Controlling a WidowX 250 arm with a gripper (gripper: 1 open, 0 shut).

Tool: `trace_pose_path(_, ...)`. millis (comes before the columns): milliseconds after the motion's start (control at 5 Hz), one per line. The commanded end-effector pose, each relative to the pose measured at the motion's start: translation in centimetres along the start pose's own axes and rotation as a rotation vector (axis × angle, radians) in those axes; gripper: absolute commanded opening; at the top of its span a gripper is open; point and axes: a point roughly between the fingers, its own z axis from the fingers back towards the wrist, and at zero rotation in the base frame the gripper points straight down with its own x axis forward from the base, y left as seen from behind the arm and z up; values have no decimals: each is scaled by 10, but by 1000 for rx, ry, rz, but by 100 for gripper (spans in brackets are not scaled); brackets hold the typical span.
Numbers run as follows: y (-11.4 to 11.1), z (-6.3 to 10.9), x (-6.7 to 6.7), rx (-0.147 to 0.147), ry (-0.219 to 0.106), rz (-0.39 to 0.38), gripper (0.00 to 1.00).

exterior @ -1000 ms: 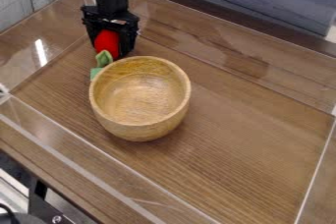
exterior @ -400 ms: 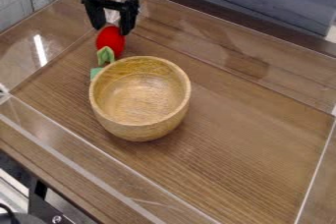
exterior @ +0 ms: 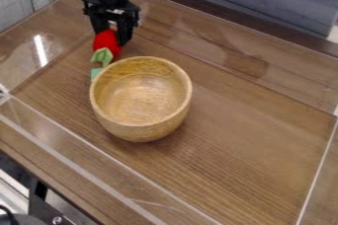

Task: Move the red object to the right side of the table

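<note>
The red object (exterior: pixel 106 40), a small strawberry-like toy with a light green leafy end toward the bowl, lies on the dark wood table (exterior: pixel 251 120) at the far left. My gripper (exterior: pixel 114 30) points down right at the toy's far end. Its black fingers (exterior: pixel 128 22) stand close together with only a narrow gap. The fingertips meet the top of the red object, and the view does not show whether they pinch it or stand just behind it.
A round light wooden bowl (exterior: pixel 140 97) sits just in front of the red object, nearly touching its leafy end. A small green piece (exterior: pixel 97 73) lies at the bowl's left rim. Clear acrylic walls (exterior: pixel 314 185) edge the table.
A second ago the gripper stood wide open around the red object. It then drew back and up, and now has come down again with its fingers much closer together. The red object has barely shifted.
</note>
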Motion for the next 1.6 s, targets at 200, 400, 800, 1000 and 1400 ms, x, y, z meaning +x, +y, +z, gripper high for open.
trace_pose_path(200, -9, 46, -13, 10, -93, 49, 0)
trace_pose_path(400, -20, 68, -19, 1, -127, 130, 0)
trace_pose_path(800, -61, 119, -28, -42, -171, 109, 0)
trace_pose_path(1000, -99, 119, -26, -60, -169, 40, 0)
trace_pose_path(1400, -166, 78, -18, -28, -116, -137, 0)
